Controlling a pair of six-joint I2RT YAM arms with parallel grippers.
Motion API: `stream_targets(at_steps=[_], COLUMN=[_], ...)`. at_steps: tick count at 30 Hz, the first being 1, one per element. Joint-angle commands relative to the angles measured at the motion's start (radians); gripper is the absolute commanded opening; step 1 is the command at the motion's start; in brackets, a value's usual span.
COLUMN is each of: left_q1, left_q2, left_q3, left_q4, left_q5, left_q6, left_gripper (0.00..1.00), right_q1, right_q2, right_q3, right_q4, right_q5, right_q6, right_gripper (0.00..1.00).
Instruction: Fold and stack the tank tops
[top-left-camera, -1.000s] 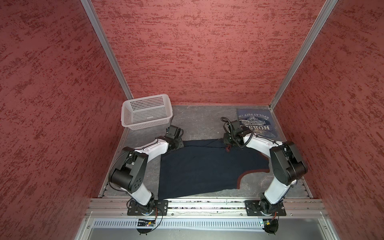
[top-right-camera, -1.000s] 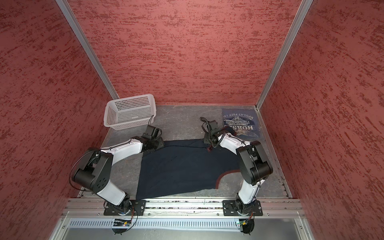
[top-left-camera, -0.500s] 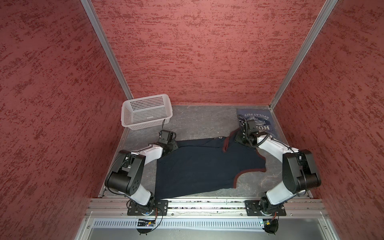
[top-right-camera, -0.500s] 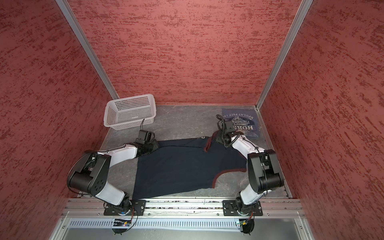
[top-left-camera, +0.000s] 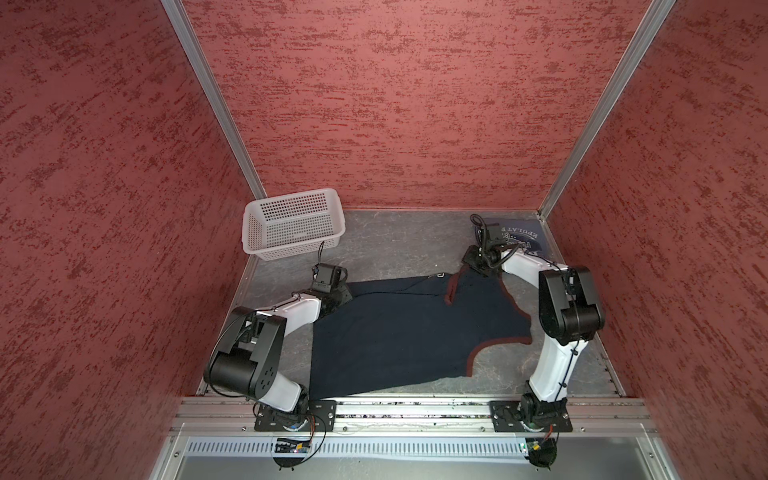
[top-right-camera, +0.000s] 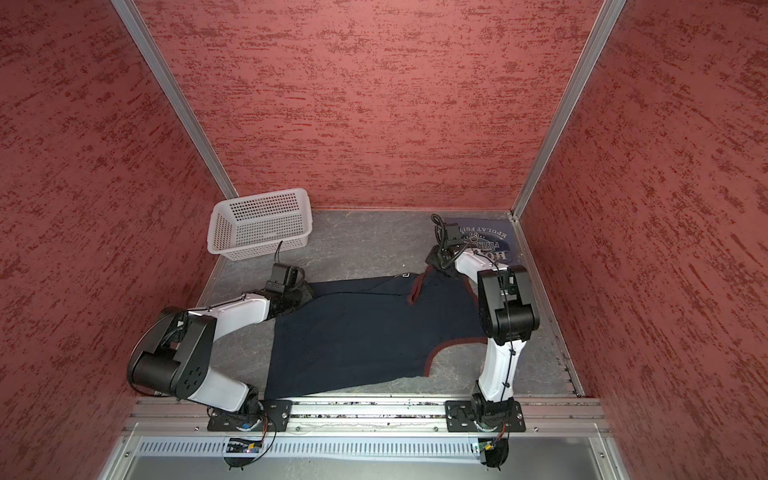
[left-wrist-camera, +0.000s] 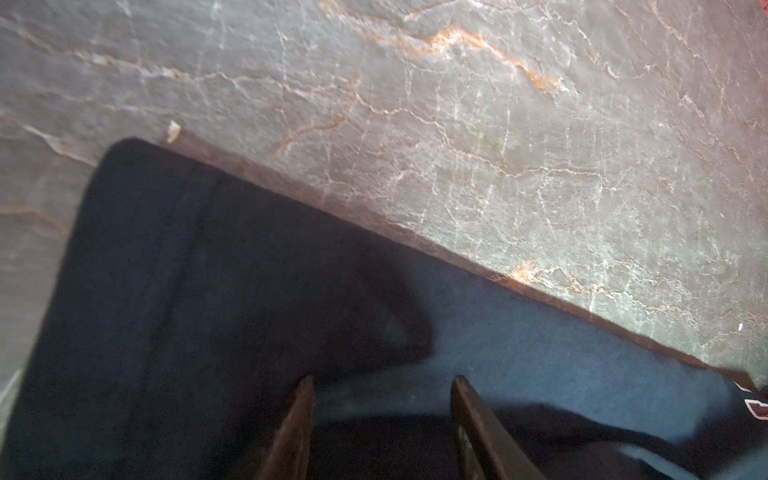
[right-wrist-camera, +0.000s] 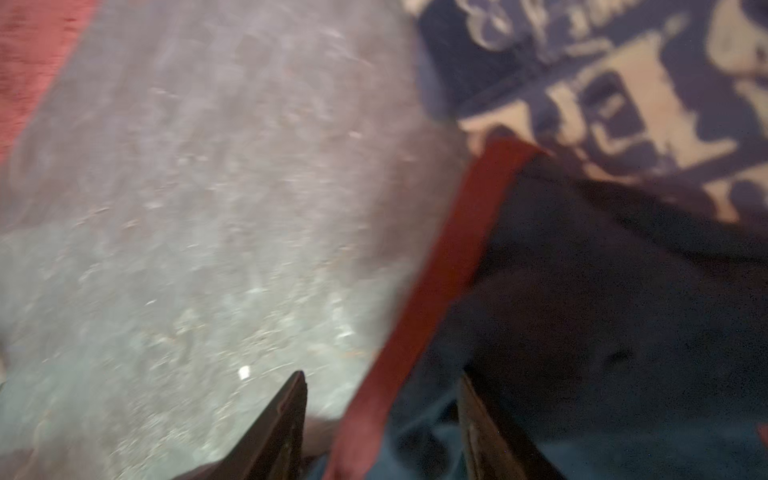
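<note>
The navy tank top (top-left-camera: 407, 332) lies spread flat in the middle of the counter (top-left-camera: 395, 249). My left gripper (left-wrist-camera: 382, 380) sits on its far left corner, jaws parted over the cloth, pinching nothing that I can see. My right gripper (right-wrist-camera: 382, 376) is at the far right strap, jaws apart, with the maroon trim (right-wrist-camera: 436, 270) running between them. The folded grey-blue tank top (top-left-camera: 525, 239) lies in the far right corner and the white basket (top-left-camera: 297, 248) in the far left.

navy top (top-left-camera: 395, 332) spread flat, blue top (top-left-camera: 525, 237) folded
</note>
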Motion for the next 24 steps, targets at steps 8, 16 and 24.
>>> stream_targets(at_steps=[8,16,24], left_q1=[0.014,0.014,0.050], left_q2=[0.007,-0.036,-0.112], left_q3=[-0.041,-0.060,-0.095], left_q4=[-0.080,-0.094,-0.108], left_q5=[-0.020,-0.051,-0.066], left_q6=[-0.007,-0.026,-0.013], left_gripper=[0.54,0.54,0.54], right_q1=[-0.044,-0.051,-0.050], right_q2=[0.104,0.143,-0.099], right_q3=[0.044,0.115,0.042], right_q4=[0.012,-0.009,0.083], right_q5=[0.060,0.054,-0.107], right_q6=[0.048,0.027,-0.088], right_gripper=[0.58,0.54,0.64])
